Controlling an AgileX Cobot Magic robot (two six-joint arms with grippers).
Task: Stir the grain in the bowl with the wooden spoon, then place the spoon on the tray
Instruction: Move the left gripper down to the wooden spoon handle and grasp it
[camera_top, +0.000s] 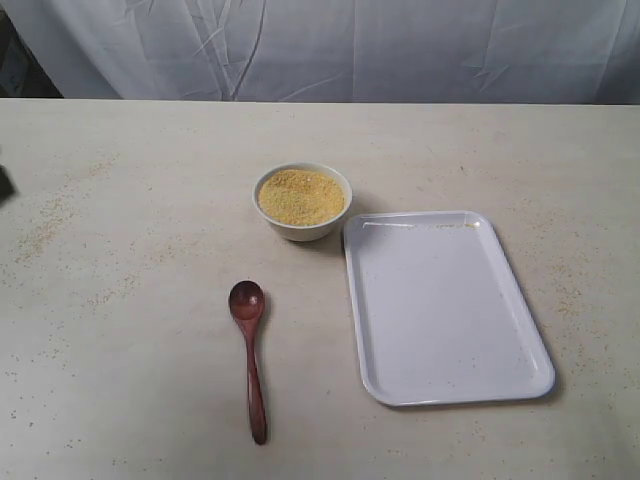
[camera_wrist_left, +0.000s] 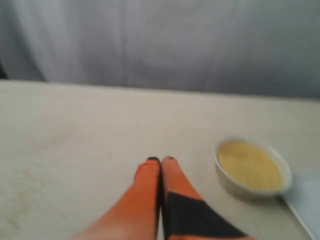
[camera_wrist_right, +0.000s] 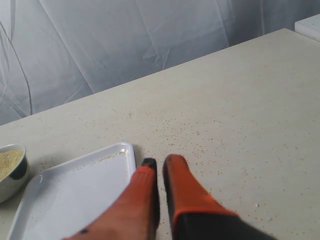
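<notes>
- Lying untouched on the table (camera_top: 120, 300), the wooden spoon (camera_top: 252, 365) sits near the bowl (camera_top: 302, 230), its handle pointing away from it, with the tray (camera_top: 440, 310) off to its right.
- The grain (camera_top: 300, 196) looks level and the tray holds no spoon, so I judge the pick-up has not yet begun.
- Left jaws are pressed together and empty. The bowl shows ahead of them, the spoon not at all.
- Right jaws are all but closed and empty, over the table beside the tray's rim.
- Next, one pair must part and come down across the slim handle.
</notes>
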